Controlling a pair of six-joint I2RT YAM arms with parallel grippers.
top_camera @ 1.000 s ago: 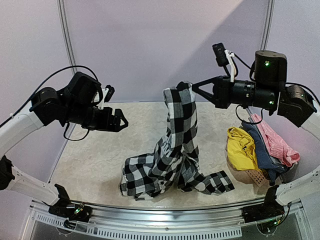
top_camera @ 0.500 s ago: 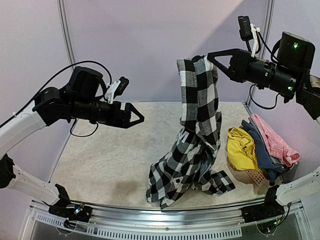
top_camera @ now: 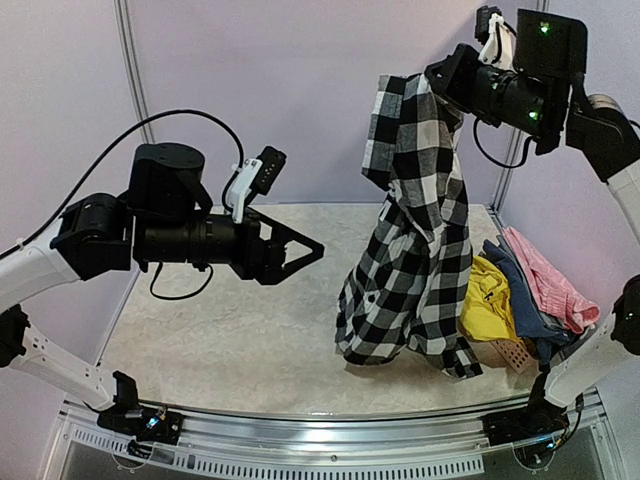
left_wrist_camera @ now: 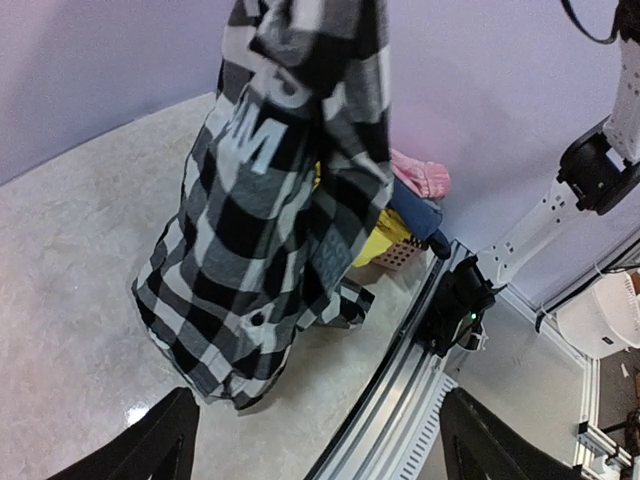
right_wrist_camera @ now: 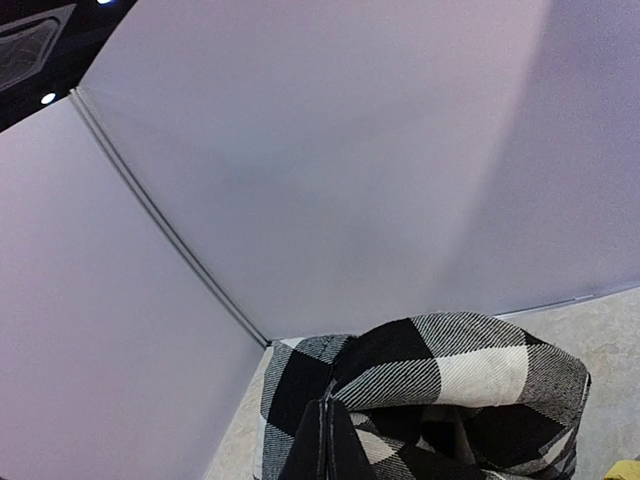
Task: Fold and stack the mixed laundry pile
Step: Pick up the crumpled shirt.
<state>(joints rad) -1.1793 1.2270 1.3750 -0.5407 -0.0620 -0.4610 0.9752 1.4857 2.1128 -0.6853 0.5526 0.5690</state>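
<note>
Now: checked shirt suspended from right gripper

You see the right gripper pinched closed on the top edge of the black-and-white checked shirt, high over the right half of the table. The shirt hangs straight down below it; whether the hem touches the table cannot be told. The left gripper stands wide and empty, left of the shirt's middle, apart from it. The yellow garment, blue-grey garment and pink garment lie heaped on the basket, just right of the hem.
</note>
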